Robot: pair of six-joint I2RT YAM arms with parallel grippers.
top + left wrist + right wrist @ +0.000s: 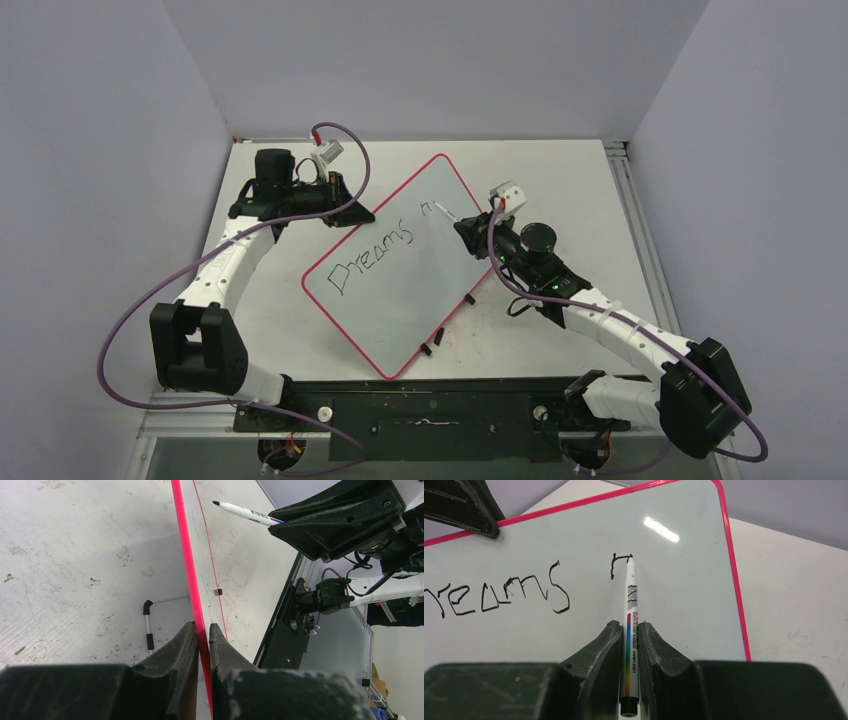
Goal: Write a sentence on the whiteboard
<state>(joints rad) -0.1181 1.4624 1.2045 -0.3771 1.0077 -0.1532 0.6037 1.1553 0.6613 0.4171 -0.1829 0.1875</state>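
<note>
Overhead view: large white rectangular whiteboard with rounded corners and thin pink-red rim (400, 300) lies diagonally mid-tabletop between the two arms. Scuffed white tabletop (560, 180) is bare around it. Handwritten black sentence (370, 255) so far reads "Dreams", slanting up to the right, with a small fresh mark beyond it. Left pincer (355, 212) sits at the board's far-left edge. Right pincer (462, 228) reaches in from the right edge with a slim white marker pen (445, 212) pointed onto the board. Three small black feet (471, 298) stick out along the near-right edge. Purple cables (130, 320) loop around both arms. How firmly either pincer grips cannot be read from here.

Left wrist view: the left pincer's jaws are pressed closed on the pink rim, board edge-on between them. A shadow lies on the tabletop beside the rim. A thin pale rod with black ends (148, 625) lies there; cannot tell what it is. The marker's black tip shows beyond the rim. The writing is hidden at this angle.

Right wrist view: the right pincer's jaws are clamped on the marker's barrel. Its tip hovers just off the board at the end of a short hooked stroke (620, 562), just right of "reams". The left pincer blocks the top-left corner.
</note>
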